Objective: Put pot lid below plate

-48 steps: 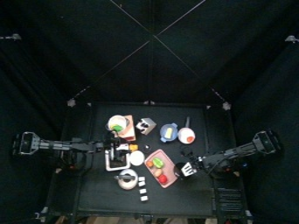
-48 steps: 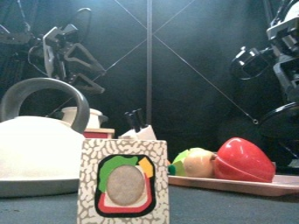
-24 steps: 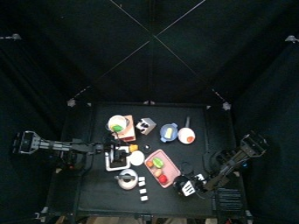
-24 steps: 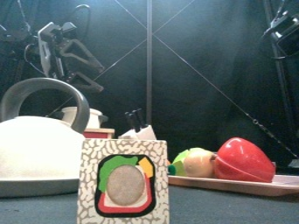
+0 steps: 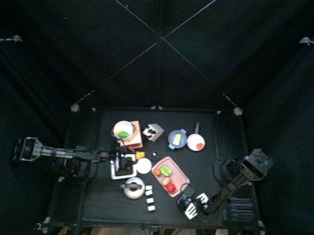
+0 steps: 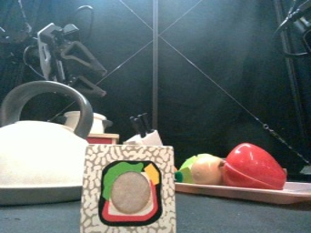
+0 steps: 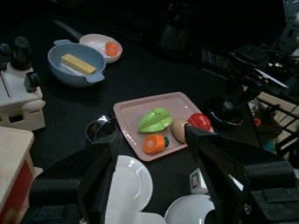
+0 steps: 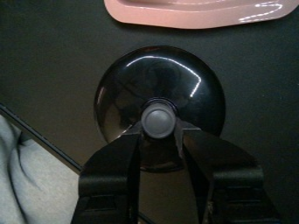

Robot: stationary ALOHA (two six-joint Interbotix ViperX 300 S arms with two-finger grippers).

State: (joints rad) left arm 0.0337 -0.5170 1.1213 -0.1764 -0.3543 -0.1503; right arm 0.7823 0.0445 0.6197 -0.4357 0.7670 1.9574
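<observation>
Overhead, the pot lid [image 5: 196, 142] lies just beside the pink tray, directly under the right gripper [image 5: 190, 204] at the table's front edge. The front view shows a kettle [image 6: 36, 155] and pink tray [image 6: 243, 190], no lid. On the left wrist view, the left gripper [image 7: 155, 150] gapes empty. On the right wrist view, parted jaws straddle a dark disc's [image 8: 135, 79] grey knob [image 8: 159, 118].

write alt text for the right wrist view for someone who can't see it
The right tool hangs open straight above a glossy black round lid, its two jaws either side of the lid's grey centre knob without gripping it. The lid lies flat on the black table, just clear of the edge of a pink tray.
</observation>
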